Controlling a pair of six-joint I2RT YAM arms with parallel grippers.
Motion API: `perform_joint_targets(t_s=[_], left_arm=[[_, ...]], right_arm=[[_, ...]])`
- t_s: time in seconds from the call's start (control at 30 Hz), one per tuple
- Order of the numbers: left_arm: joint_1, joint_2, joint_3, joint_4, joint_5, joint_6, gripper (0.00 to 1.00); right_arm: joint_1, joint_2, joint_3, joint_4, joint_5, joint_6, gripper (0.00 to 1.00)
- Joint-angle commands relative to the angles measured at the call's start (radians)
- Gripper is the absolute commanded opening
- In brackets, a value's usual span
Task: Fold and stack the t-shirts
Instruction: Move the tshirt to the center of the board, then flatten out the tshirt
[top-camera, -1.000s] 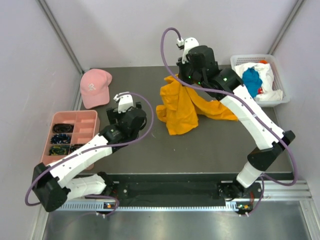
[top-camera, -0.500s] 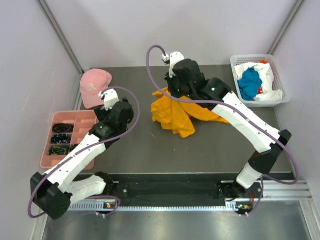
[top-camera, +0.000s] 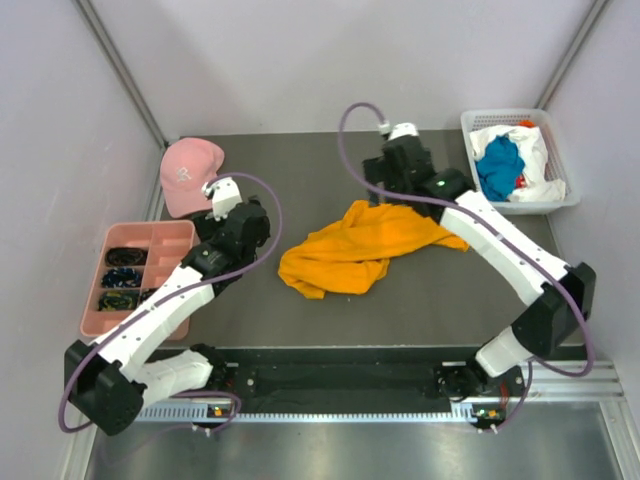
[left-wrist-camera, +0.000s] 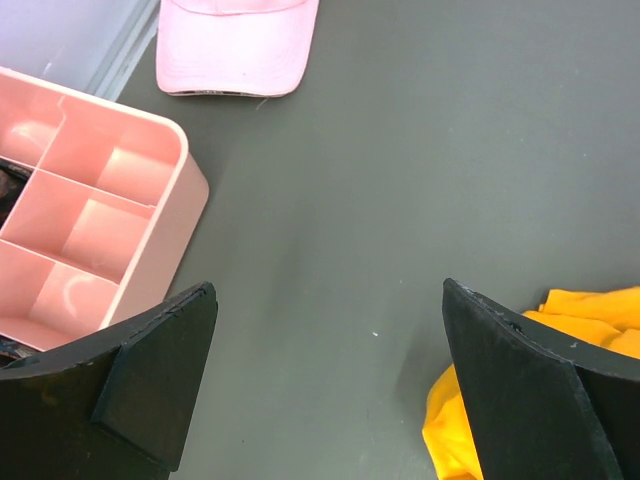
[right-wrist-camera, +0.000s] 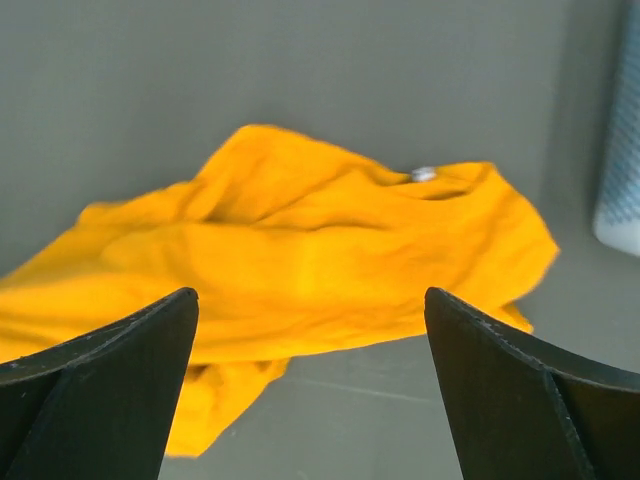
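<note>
In the middle of the table (top-camera: 420, 300) the orange t-shirt (top-camera: 350, 250) lies in a loose, crumpled heap, neither spread flat nor folded. The right gripper (right-wrist-camera: 310, 295) hangs above its far edge with the jaws wide apart and nothing between them. The left gripper (left-wrist-camera: 328, 290) is also fully open and empty, over bare table just beside the shirt's left end, with the cap (top-camera: 188, 175) and the pink tray (top-camera: 150, 227) further to the left. A teal t-shirt (top-camera: 500, 165) and a white t-shirt (top-camera: 535, 150) lie bunched in the basket (top-camera: 560, 200) at the far right corner. I judge the task to be near its beginning: no shirt is folded, no stack exists, and flattening the orange one seems the next need.
</note>
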Motion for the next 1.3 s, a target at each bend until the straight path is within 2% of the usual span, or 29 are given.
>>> perform_joint_targets(t_s=[0.0,0.2,0.43,0.6,0.7,0.83,1.03,1.27], left_arm=[[0.005,0.008,0.014,0.026,0.031,0.001,0.99],[0.004,0.032,0.014,0.04,0.06,-0.002,0.99],[0.004,0.037,0.01,0.052,0.089,0.004,0.99],[0.004,0.045,0.0,0.061,0.106,0.003,0.99],[0.004,0.048,0.0,0.064,0.119,0.003,0.99],[0.004,0.052,0.0,0.069,0.128,0.007,0.98],[0.004,0.052,-0.001,0.068,0.129,0.01,0.99],[0.004,0.049,-0.003,0.066,0.126,0.009,0.98]], right_arm=[[-0.179,-0.108,-0.056,0.072,-0.039,0.098,0.95],[-0.282,-0.116,-0.17,0.076,-0.004,0.144,0.96],[-0.363,-0.14,-0.406,0.175,-0.098,0.207,0.96],[-0.401,-0.127,-0.503,0.23,-0.158,0.241,0.95],[-0.409,-0.12,-0.539,0.262,-0.17,0.262,0.95],[-0.431,-0.101,-0.558,0.288,-0.19,0.274,0.87],[-0.448,-0.058,-0.561,0.316,-0.202,0.274,0.8],[-0.452,-0.004,-0.558,0.342,-0.214,0.274,0.79]])
